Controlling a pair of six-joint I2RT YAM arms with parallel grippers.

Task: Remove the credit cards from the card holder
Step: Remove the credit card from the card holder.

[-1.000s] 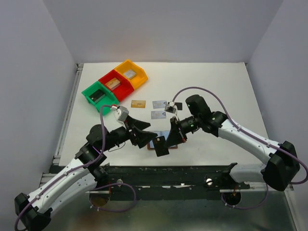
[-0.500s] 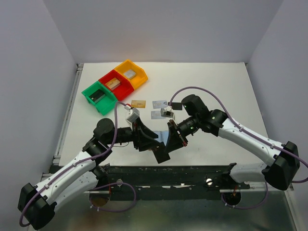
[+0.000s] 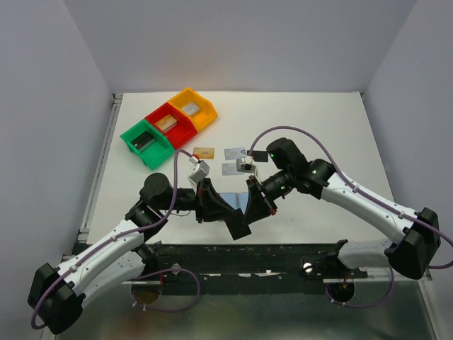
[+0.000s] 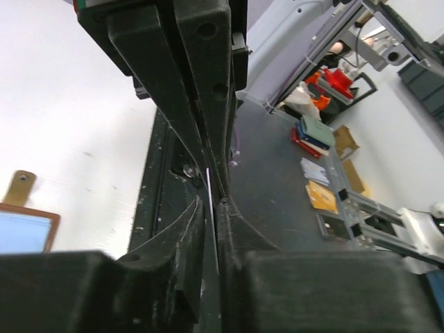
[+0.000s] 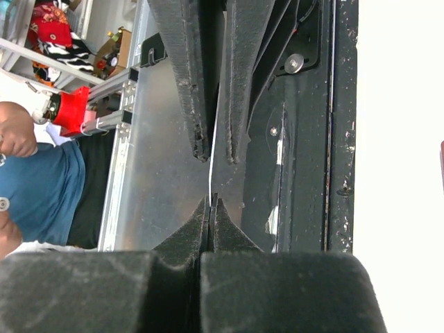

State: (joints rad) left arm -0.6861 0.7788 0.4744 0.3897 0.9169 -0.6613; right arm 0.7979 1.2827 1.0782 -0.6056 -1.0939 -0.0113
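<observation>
Over the table's (image 3: 318, 127) front edge, the right gripper (image 5: 210, 202) pinches a thin, stiff card (image 5: 212, 173) edge-on. The left gripper (image 4: 212, 208) stands narrow around it, slim gaps showing. Just beyond lies the brown leather, blue-lined holder (image 3: 238, 200). Loose cards (image 3: 204, 152) and plastic bins (image 3: 168, 124) sit farther back.

Top view: bright, even, diffuse light from above counter (image 3: 318, 120); white surface close to blown out. Soft, short shadows under arms at counter's near edge. Bins (image 3: 136, 150) at counter's far left saturated, sharp. Dull sheen on metal ledge below counter's near edge.

Left wrist view: left claw (image 4: 211, 201) dark, underexposed, nearest parts soft. Counter washed white. Credit card (image 4: 208, 184) edge shows as thin bright line.

Right wrist view: right claw (image 5: 210, 201) blurred in foreground, counter strip overexposed. Room beyond counter sharper, daylight-bright.
</observation>
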